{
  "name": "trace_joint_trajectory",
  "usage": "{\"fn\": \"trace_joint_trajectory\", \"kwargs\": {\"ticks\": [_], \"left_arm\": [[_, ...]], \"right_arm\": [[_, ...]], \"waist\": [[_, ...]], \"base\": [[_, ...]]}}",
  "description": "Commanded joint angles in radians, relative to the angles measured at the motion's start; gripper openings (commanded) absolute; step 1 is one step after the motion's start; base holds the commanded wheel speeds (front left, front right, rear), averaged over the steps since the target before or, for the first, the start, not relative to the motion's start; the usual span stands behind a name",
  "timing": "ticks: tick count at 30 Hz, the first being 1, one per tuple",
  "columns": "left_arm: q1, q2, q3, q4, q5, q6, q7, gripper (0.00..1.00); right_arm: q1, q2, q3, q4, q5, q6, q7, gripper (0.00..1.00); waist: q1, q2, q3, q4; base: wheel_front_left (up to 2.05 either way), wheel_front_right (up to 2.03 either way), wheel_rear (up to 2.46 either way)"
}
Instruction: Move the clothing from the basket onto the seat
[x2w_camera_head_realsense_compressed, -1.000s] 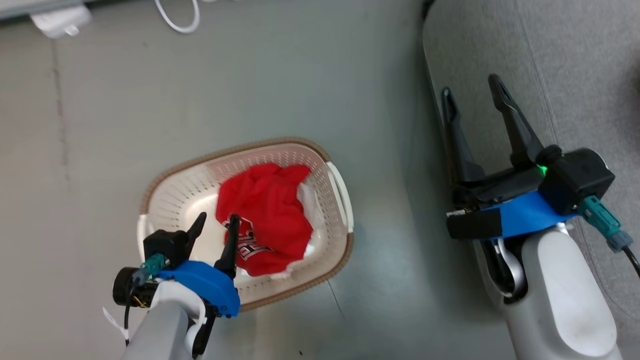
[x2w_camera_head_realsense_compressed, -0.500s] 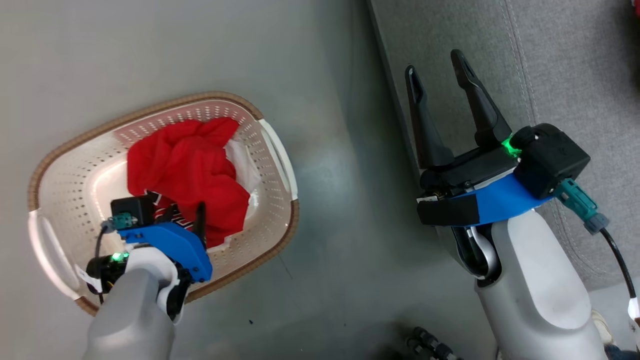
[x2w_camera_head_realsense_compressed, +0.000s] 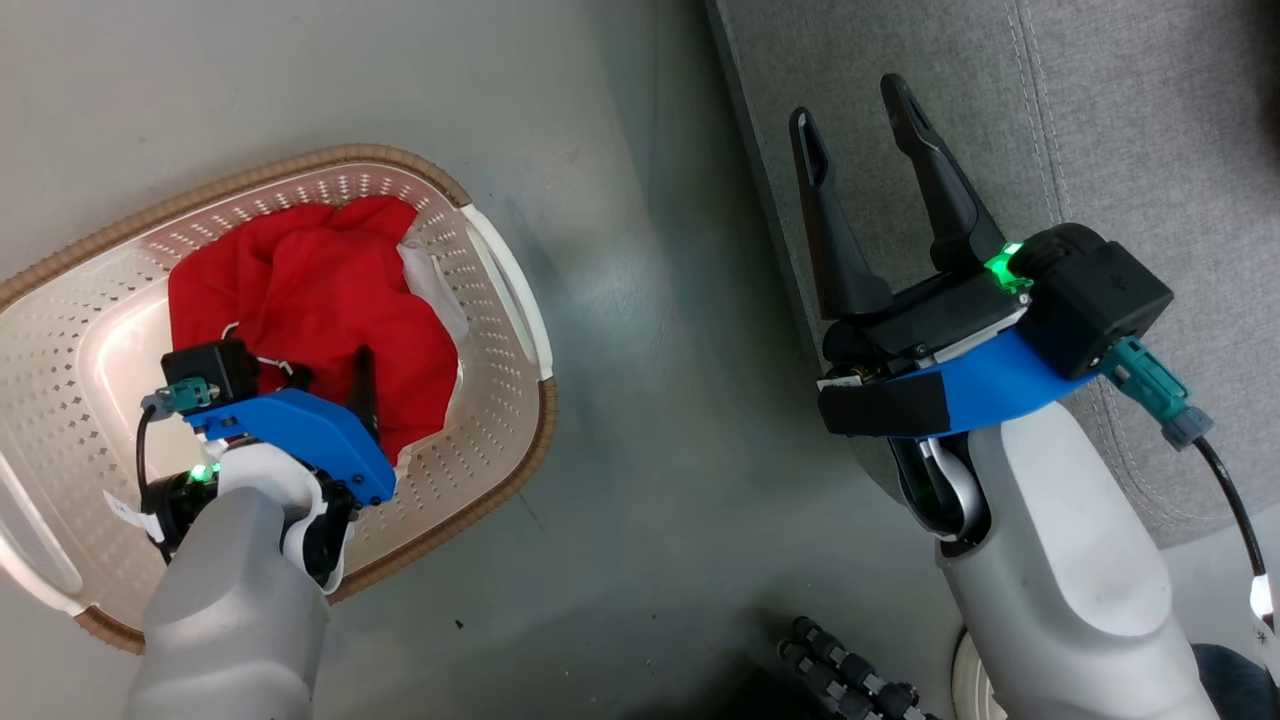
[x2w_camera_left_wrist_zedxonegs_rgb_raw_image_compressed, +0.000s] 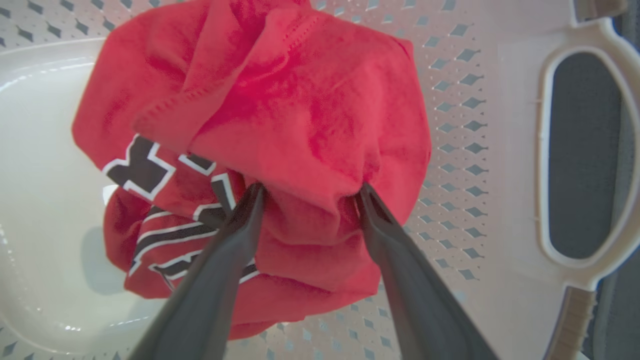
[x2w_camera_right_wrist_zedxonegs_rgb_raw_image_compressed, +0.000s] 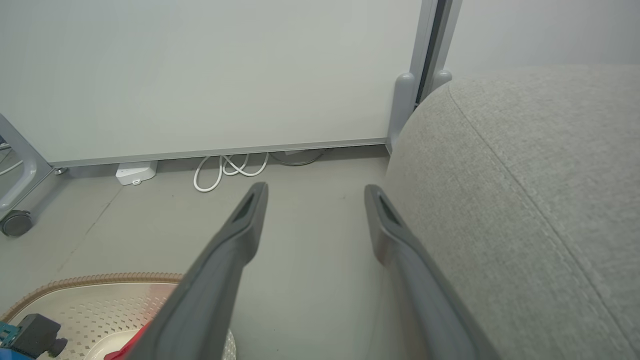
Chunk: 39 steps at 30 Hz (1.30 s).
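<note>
Left pincer spread, tips sunk into red clothing, cream perforated basket beneath

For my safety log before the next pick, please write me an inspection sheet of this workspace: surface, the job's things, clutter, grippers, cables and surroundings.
Surface: smooth grey floor; a few dark specks.
Job's things: crumpled red jerseys with black-and-white numerals lie in the cream perforated plastic basket with brown woven-look rim; large grey woven-fabric seat beside it.
Clutter: small white box at the wall; black ribbed part, cannot tell what.
Grippers: left gripper open, fingers pressed into the jerseys; right gripper open, empty, over the seat's edge.
Cables: looped white cable on the floor; black cable with teal plug at the right wrist.
Surroundings: pale partition panel; grey castor.
</note>
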Motion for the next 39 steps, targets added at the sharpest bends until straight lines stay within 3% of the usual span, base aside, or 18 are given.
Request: {"fn": "trace_joint_trajectory", "kwargs": {"ticks": [1, 5, 6, 7, 8, 27, 35, 39], "left_arm": [[-0.019, 0.001, -0.008, 0.017, -0.005, -0.008, -0.006, 1.00], [-0.037, -0.007, -0.025, 0.045, -0.007, -0.018, -0.003, 1.00], [-0.040, -0.008, -0.033, 0.051, -0.005, -0.022, -0.002, 0.69], [-0.042, -0.009, -0.040, 0.058, -0.002, -0.023, -0.004, 0.45], [-0.045, -0.010, -0.046, 0.064, 0.000, -0.023, -0.007, 0.02], [-0.062, -0.015, -0.110, 0.143, 0.004, -0.034, -0.044, 0.00], [-0.016, -0.027, -0.153, 0.155, -0.005, -0.038, -0.068, 0.00], [0.035, -0.032, -0.235, 0.106, -0.045, -0.039, -0.047, 0.00]], "right_arm": [[-0.025, 0.004, 0.002, -0.001, 0.011, 0.000, -0.006, 1.00], [-0.020, 0.004, 0.003, -0.010, 0.012, 0.000, -0.006, 1.00], [-0.018, 0.004, 0.003, -0.011, 0.012, 0.000, -0.006, 1.00], [-0.016, 0.004, 0.004, -0.012, 0.012, 0.000, -0.006, 1.00], [-0.015, 0.004, 0.004, -0.012, 0.012, 0.000, -0.006, 1.00], [-0.012, 0.003, 0.007, 0.011, 0.000, 0.000, -0.006, 1.00], [0.018, 0.003, -0.001, 0.073, -0.049, 0.000, -0.004, 1.00], [0.048, 0.002, -0.007, 0.119, -0.075, 0.000, 0.002, 1.00]], "waist": [[-0.0001, 0.0000, 0.006, -0.005], [-0.0001, 0.0000, 0.013, -0.009], [-0.0001, 0.0000, 0.014, -0.010], [-0.0001, 0.0000, 0.014, -0.010], [-0.0001, 0.0000, 0.014, -0.010], [-0.0001, 0.0000, -0.028, 0.011], [-0.0001, 0.0000, -0.158, 0.071], [-0.0001, 0.0000, -0.262, 0.116]], "base": [[0.00, 0.00, 0.00], [0.00, 0.00, 0.00], [0.00, 0.00, 0.00], [0.00, 0.00, 0.00], [0.00, 0.00, 0.00], [0.00, 0.00, 0.00], [0.00, 0.00, 0.00], [0.00, 0.00, 0.00]]}}
